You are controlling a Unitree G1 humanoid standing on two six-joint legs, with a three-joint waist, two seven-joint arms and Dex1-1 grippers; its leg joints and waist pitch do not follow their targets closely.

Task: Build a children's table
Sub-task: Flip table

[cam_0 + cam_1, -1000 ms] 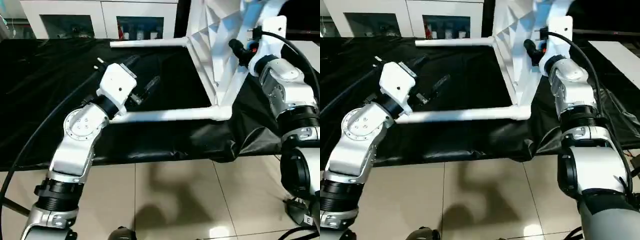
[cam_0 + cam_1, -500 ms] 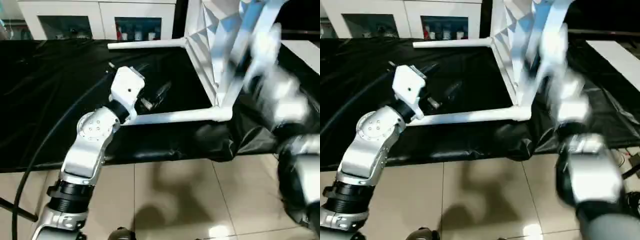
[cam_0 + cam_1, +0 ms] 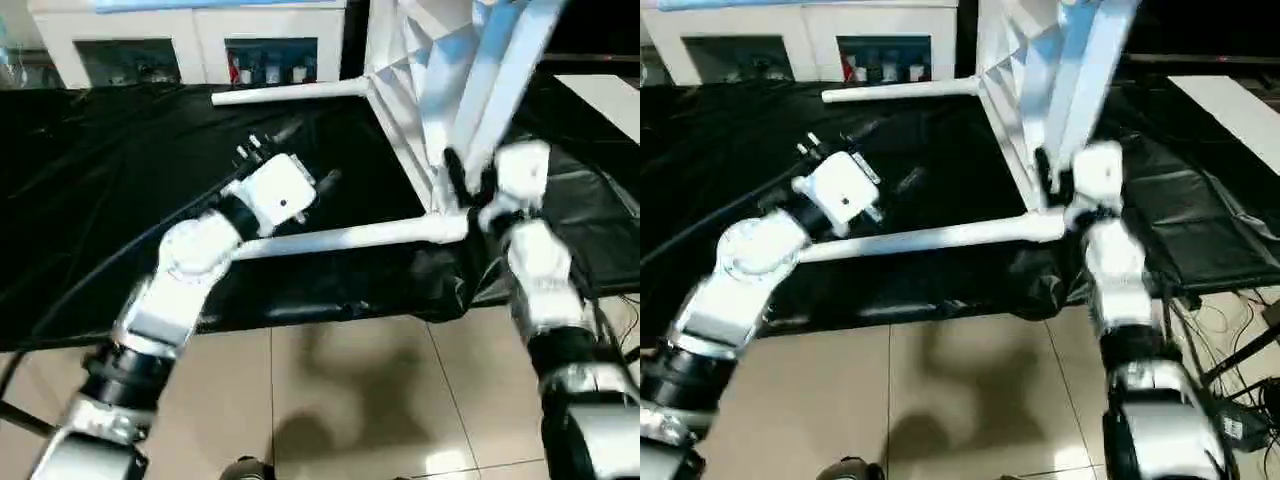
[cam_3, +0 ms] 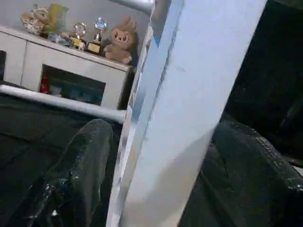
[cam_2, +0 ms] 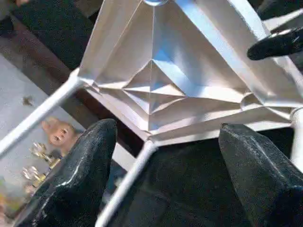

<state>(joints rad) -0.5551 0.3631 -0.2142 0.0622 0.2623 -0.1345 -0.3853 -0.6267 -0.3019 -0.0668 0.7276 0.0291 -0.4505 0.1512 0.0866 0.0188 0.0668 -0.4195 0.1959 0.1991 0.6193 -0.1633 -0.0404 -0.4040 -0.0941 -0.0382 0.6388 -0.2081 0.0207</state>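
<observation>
Children's table (image 3: pixel 440 90) stands on edge on black cloth (image 3: pixel 90 200), w/ 3 legs (image 3: pixel 350 237) we count sticking out sideways. Our left gripper (image 5: pixel 165 175) gapes wide, empty; right gripper (image 4: pixel 156 165) fingers straddle tabletop edge.

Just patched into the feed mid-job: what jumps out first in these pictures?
The white children's table stands tipped on its edge on the black-draped bench, ribbed underside facing the robot's left, three legs stretching sideways over the cloth. The right gripper sits at its near lower corner, fingers either side of the top's edge. The left gripper hangs open above the near leg.
</observation>
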